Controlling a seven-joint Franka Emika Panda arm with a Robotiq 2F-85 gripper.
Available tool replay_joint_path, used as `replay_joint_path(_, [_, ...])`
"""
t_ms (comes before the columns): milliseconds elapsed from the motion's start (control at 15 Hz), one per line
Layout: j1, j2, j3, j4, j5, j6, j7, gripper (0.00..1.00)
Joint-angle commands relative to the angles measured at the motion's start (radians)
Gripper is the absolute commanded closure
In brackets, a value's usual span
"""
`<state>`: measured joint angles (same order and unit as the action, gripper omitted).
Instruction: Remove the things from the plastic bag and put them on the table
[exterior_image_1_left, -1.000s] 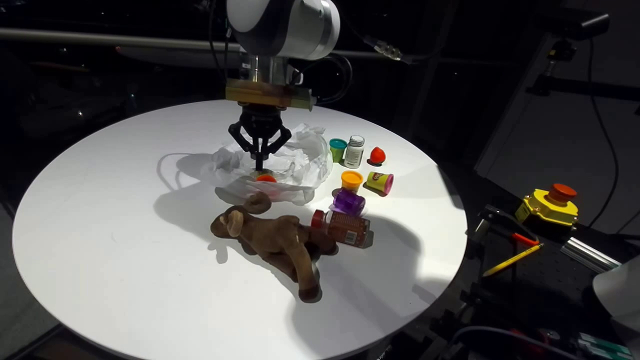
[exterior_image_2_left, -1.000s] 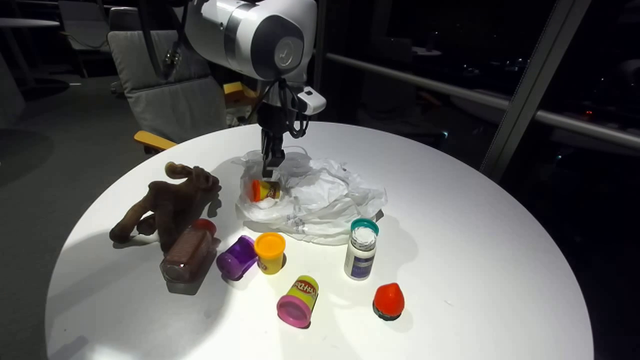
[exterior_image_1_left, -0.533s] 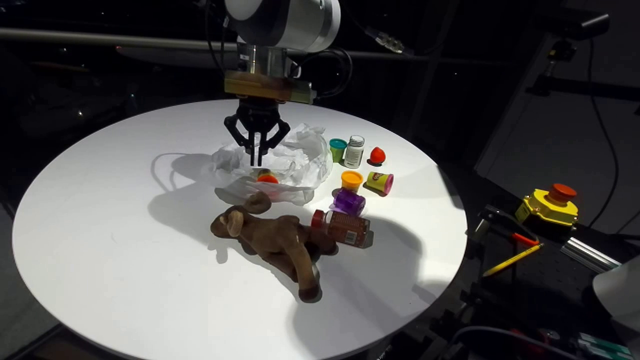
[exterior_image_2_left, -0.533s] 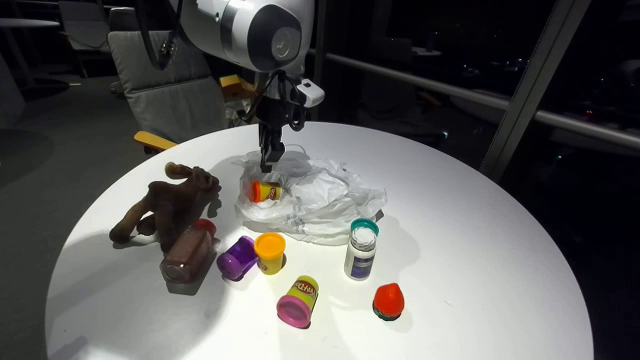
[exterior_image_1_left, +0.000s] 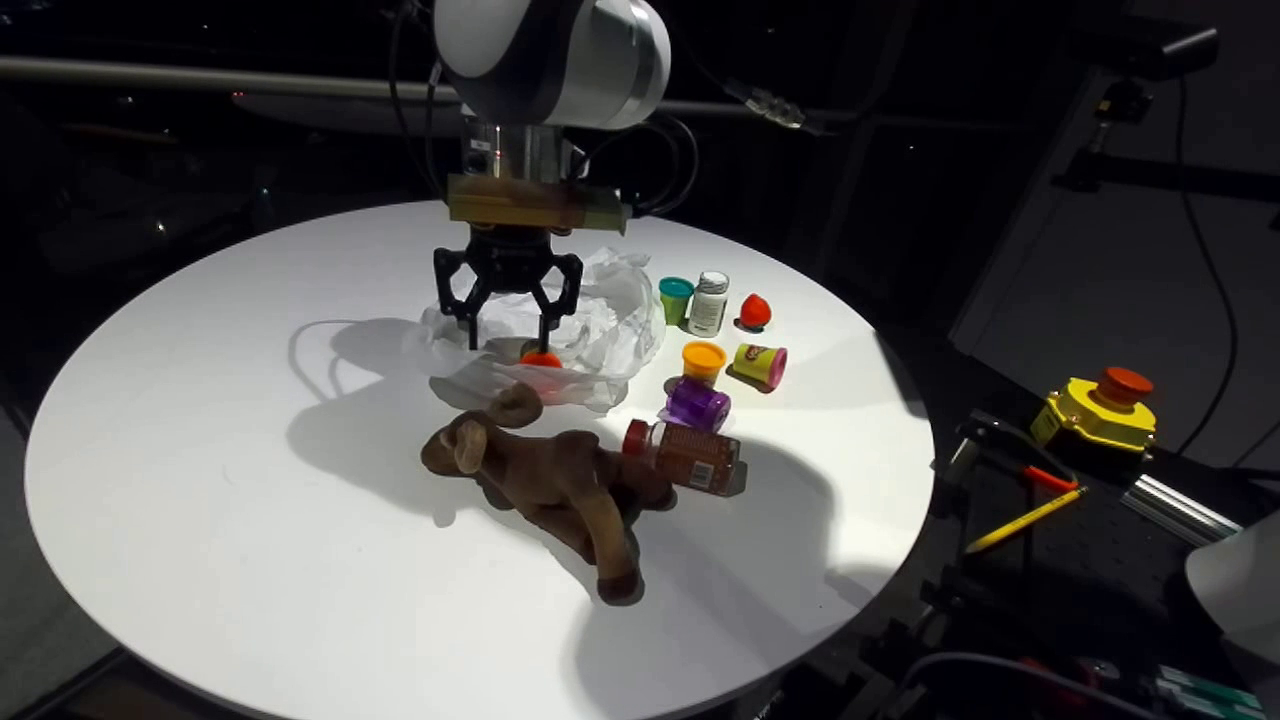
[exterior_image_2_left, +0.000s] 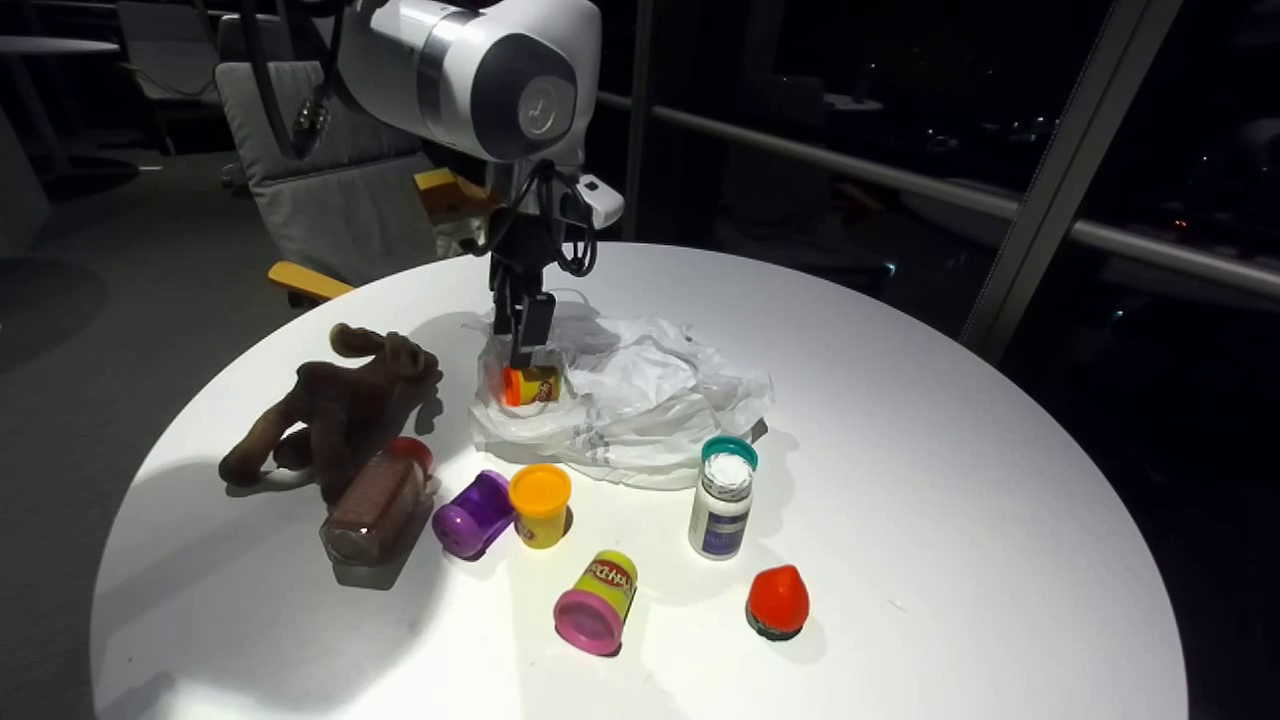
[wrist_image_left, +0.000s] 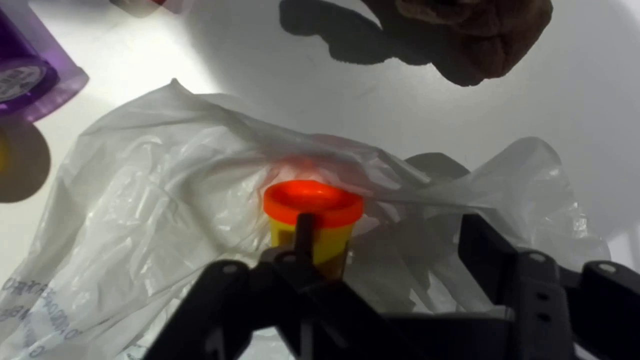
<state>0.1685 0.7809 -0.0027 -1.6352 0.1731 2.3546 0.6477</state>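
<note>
On the round white table (exterior_image_1_left: 250, 560) a wrinkled plastic bag (exterior_image_2_left: 640, 392) lies spread in loose folds. Near the bag, on the tabletop, lies a brown plush animal (exterior_image_1_left: 545, 465). Above the bag hangs the gripper (exterior_image_1_left: 508, 348), its fingers spread apart and grasping nothing. A red-capped bottle (exterior_image_1_left: 685, 457) lies on its side, away from the bag, by the plush animal's legs; a white pill bottle (exterior_image_2_left: 720, 517) stands upright near the bag. Also near the bag, a purple container (exterior_image_2_left: 474, 515) lies tipped over right beside an upright orange-lidded yellow tub (exterior_image_2_left: 540, 507). A teal-lidded green tub (exterior_image_1_left: 675, 303) stands between the bag and the white pill bottle, and a pink-lidded Play-Doh tub (exterior_image_2_left: 597, 603) lies on its side farther from the bag. In the bag's folds, a red-lidded Play-Doh tub (exterior_image_2_left: 535, 386) lies on its side below the gripper, under one finger rather than midway between the two; whether that finger touches it, I cannot tell. Well apart from the bag sits a red pointed toy (exterior_image_2_left: 778, 600).
</note>
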Motion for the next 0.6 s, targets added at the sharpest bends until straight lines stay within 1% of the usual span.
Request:
replay_joint_path(0, [0.008, -0.023, -0.015, -0.012, -0.011, 0.021, -0.021, 0.00])
replay_joint_path(267, [0.002, -0.033, -0.031, -0.019, -0.021, 0.021, -0.036, 0.00])
replay_joint_path(533, [-0.001, -0.017, -0.043, -0.025, -0.021, 0.015, -0.045, 0.00])
